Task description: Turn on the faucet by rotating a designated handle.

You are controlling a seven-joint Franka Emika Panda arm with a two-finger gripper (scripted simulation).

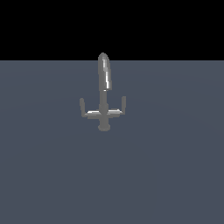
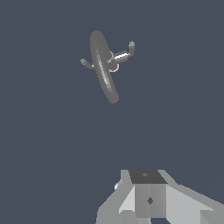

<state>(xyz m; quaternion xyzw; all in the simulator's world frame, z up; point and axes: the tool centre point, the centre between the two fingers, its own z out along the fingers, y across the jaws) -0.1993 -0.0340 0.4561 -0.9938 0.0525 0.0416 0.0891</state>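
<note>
1. The faucet (image 1: 103, 94) stands upright on the flat grey worktop (image 1: 175, 175), toward its far middle, its tall rounded spout rising from a central post and round base.
2. The handle (image 1: 118, 109), the side arm on the exterior view's right, lies level and ends in a small upright tip; a matching arm (image 1: 86, 110) mirrors it on the left.
3. In the wrist view the tool (image 2: 148, 199) shows only partly, well apart from the faucet (image 2: 104, 65); whether it is released or clenched cannot be told.
</note>
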